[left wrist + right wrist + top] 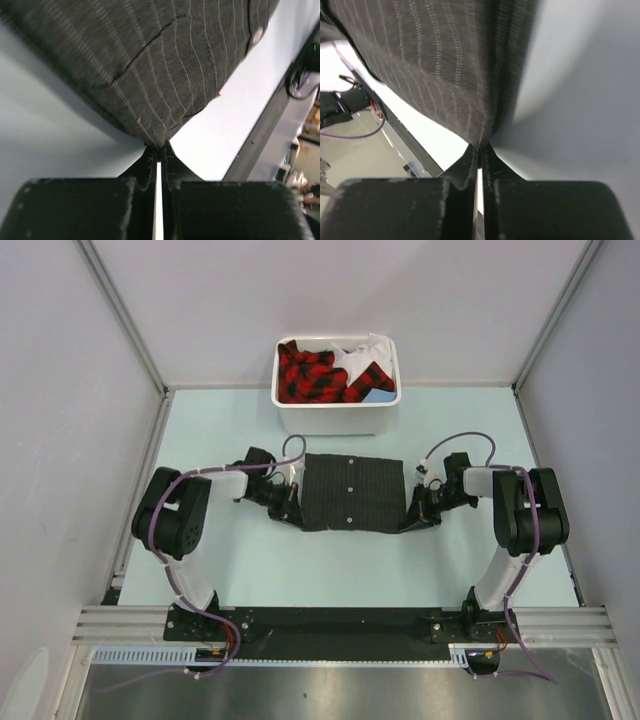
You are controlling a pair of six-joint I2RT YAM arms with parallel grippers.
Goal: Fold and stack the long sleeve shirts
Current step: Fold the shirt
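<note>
The left gripper has its two matte black fingers pressed together on a pinched corner of the shirt, and the cloth gathers to a point between them. The right gripper is closed the same way on the opposite side, nipping a narrow vertical fold of the same fabric.

The shirt is a soft charcoal weave crossed by fine pale pinstripes. It is folded into a roughly rectangular panel with a line of small pale buttons down its middle. It sits at mid-table between the two grippers, stretched across from one to the other, on the smooth, pale mint table.

Just behind it stands a white plastic bin, rectangular with rounded corners, holding crumpled red-and-black plaid garments.
</note>
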